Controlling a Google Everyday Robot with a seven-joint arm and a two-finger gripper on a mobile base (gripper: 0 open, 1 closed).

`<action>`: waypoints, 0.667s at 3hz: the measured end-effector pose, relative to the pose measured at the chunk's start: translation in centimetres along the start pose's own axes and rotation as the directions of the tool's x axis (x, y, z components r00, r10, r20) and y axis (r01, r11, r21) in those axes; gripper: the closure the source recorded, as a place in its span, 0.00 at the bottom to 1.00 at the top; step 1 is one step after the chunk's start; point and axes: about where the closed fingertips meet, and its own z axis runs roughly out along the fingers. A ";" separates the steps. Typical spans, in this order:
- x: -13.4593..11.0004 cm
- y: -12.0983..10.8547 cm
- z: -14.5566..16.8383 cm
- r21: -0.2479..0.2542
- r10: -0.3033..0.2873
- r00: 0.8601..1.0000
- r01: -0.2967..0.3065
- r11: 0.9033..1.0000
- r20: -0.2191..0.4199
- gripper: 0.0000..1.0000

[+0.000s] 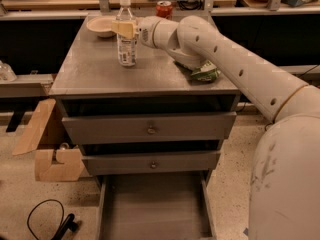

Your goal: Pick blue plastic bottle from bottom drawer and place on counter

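The blue plastic bottle [126,51], clear with a white cap and a pale label, stands upright at the back left of the counter [95,76]. My gripper [125,28] reaches in from the right and its yellowish fingers are opening around the bottle's upper part, just below the neck. The bottle's base rests on or just above the counter top. The bottom drawer [155,209] is pulled open at the foot of the cabinet and shows a bare grey floor.
A shallow bowl [101,26] sits just behind and left of the bottle. A red soda can [164,8] stands at the back. A green bag [205,74] lies under my arm. Two knobbed drawers [150,129] are shut. A cardboard box [50,156] and a cable [42,219] lie on the floor to the left.
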 end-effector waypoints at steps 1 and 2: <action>-0.2 0.0 0.0 0.000 0.000 1.000 0.000 1.000 0.000 0.59; -0.2 0.0 0.0 0.000 0.000 1.000 0.000 1.000 0.000 0.35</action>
